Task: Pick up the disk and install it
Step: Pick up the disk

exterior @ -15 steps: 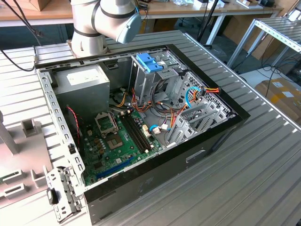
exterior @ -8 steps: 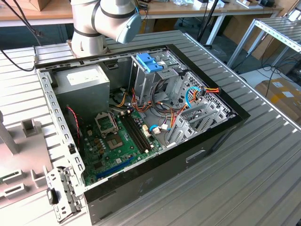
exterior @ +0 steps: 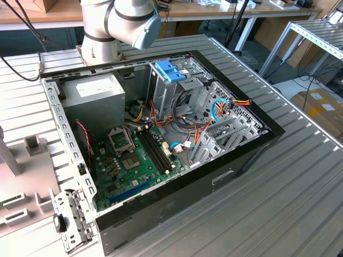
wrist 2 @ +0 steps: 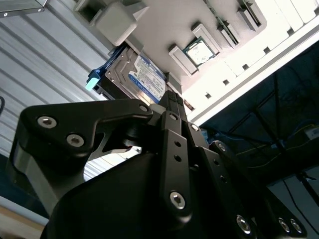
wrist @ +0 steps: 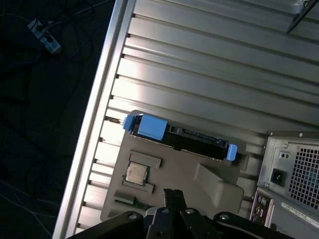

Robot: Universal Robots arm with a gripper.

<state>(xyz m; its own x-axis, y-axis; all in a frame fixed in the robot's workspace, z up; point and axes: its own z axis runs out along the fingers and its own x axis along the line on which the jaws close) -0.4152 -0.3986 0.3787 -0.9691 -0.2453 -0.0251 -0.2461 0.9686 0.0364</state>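
**Pick-up in hand: disk not yet gripped**

The pick-up step is judged to be in hand, with nothing yet lifted. The disk (wrist: 194,142) is seen lying at the edge of a grey tray (wrist: 174,167) on the slatted table (wrist: 199,74), near a small chip (wrist: 135,173) and not far from the back of the computer case (wrist: 294,169). The claw (wrist: 173,195) is held over the tray, apart from the disk, closed together with nothing in it; for a grasp, it is judged, the claw must be parted and squared up across the disk's blue frame.

In the second wrist view the disk's labelled face is offered; in the first wrist view its long side and both blue ends are given; in the exterior view the open case is laid out, with its metal cage (exterior: 166,93) and blue-latched bracket (exterior: 170,70).
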